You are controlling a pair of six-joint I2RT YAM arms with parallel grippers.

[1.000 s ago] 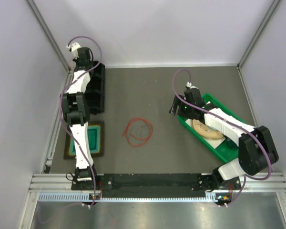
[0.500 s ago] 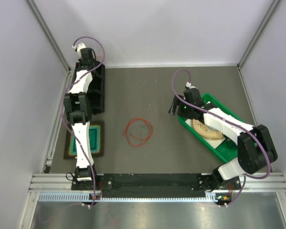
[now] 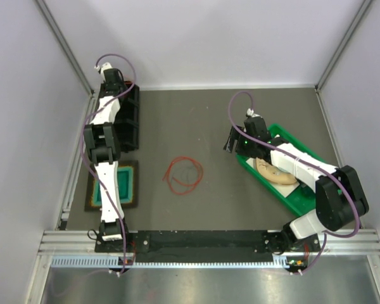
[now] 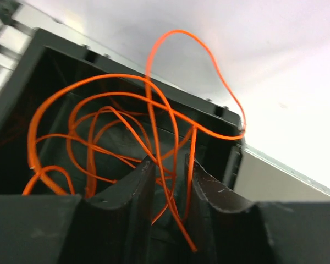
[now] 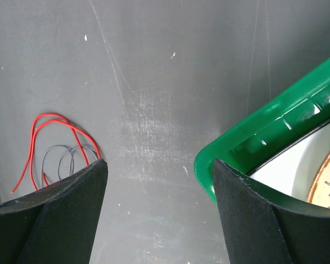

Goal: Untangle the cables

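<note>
Top external: left hand [image 3: 112, 82] farther back

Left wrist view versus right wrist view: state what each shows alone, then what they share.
Left wrist only: orange cables tangled over a black bin, with strands running between the narrowly spaced fingers of the left hand. Right wrist only: a red cable and a dark cable looped on the grey table, the corner of a green tray with a tan object inside it, and the right hand wide open. Shared: no single object; both show thin cables and their own hand's black fingers.
</note>
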